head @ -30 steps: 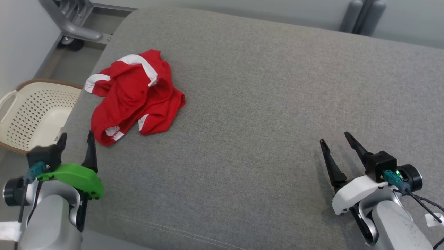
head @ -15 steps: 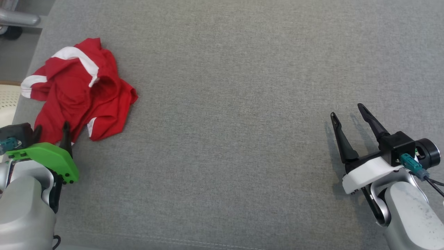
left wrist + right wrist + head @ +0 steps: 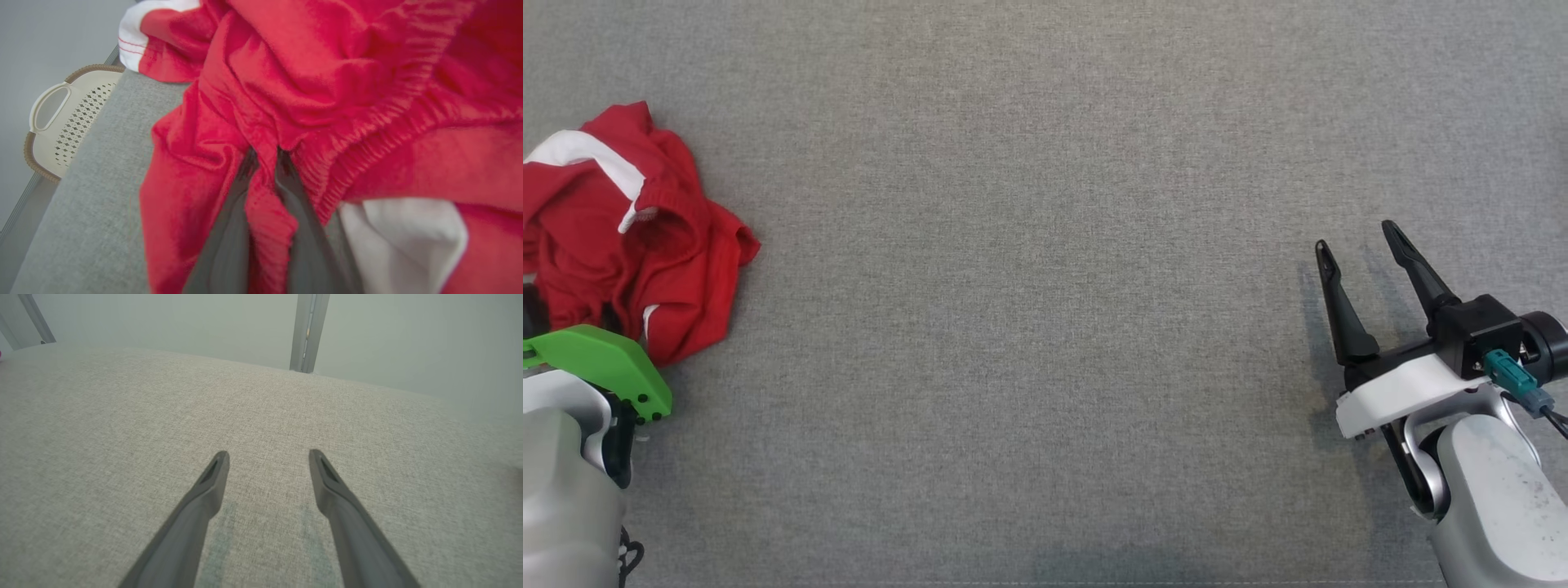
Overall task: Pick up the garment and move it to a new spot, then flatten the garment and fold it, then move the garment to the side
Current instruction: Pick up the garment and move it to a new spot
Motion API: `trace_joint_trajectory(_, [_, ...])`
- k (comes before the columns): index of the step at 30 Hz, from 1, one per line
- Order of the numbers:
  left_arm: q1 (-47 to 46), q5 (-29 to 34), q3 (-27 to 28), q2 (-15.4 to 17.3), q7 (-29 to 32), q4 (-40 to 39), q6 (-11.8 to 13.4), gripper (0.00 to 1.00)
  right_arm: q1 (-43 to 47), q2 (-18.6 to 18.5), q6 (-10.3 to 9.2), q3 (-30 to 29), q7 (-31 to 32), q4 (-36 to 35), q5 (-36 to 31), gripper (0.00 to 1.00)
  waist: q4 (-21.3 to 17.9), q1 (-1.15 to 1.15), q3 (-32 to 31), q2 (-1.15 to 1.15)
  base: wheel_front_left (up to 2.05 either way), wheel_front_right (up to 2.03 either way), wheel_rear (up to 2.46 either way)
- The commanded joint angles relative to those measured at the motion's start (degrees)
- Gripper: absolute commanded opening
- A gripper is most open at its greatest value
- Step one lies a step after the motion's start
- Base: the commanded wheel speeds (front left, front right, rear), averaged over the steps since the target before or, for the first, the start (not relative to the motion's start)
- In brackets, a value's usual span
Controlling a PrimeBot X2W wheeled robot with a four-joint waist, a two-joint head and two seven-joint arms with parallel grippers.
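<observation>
Crumpled red garment [image 3: 629,245] with white bands is lying at the far left of the grey fabric surface [image 3: 1045,327], with the edge of the head view cutting part of it off. It is bunched into a heap running roughly from far to near, with one broad white band at its far end and a smaller white patch showing at its near end. In the left wrist view, a cream perforated basket [image 3: 61,122] with a brown rim is sitting beyond the surface's edge, left of the garment. The left claw [image 3: 263,159], beneath a green cover [image 3: 600,363], is reaching into the near end of the heap. Its two fingers are drawn close together, pinching a ribbed fold of red cloth between them. Well apart, at the right, the right claw [image 3: 1356,237] is sitting low over the surface with its fingers spread wide, gripping nothing, its tips pointing away from the robot. Beyond it, in the right wrist view, a grey metal post [image 3: 304,332] is standing against a pale wall.
</observation>
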Motion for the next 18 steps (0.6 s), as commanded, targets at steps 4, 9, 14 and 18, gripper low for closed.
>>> trace_joint_trajectory(4, [3.1, -1.3, -3.2, -3.4, -0.8, -0.4, -0.4, 0.00, 0.0, 1.2, -0.09, 0.0, -0.1, 0.4, 0.4, 1.00, -0.4, 0.00, -2.0, -0.01, 0.00, 0.00, 0.00])
trace_joint_trajectory(9, [4.1, -2.5, -6.6, -3.6, -3.8, -4.1, -0.3, 0.00, 0.1, 3.0, -0.09, 0.6, -0.1, 1.3, 0.9, 1.00, -0.9, 0.00, -4.6, -0.01, 0.00, 0.00, 0.00])
trace_joint_trajectory(14, [4.9, -4.6, -9.8, -4.3, -6.2, -8.5, -0.1, 0.00, 0.5, 4.9, -0.09, 1.1, -0.1, 1.9, 1.7, 1.00, -2.5, 0.00, -7.2, -0.01, 0.00, 0.00, 0.00])
trace_joint_trajectory(18, [4.7, -5.0, -13.7, -5.7, -7.1, -12.7, -0.1, 0.00, 1.2, 6.0, -0.09, 1.3, -0.1, 2.2, 2.2, 1.00, -4.5, 0.00, -8.2, -0.01, 0.00, 0.00, 0.00])
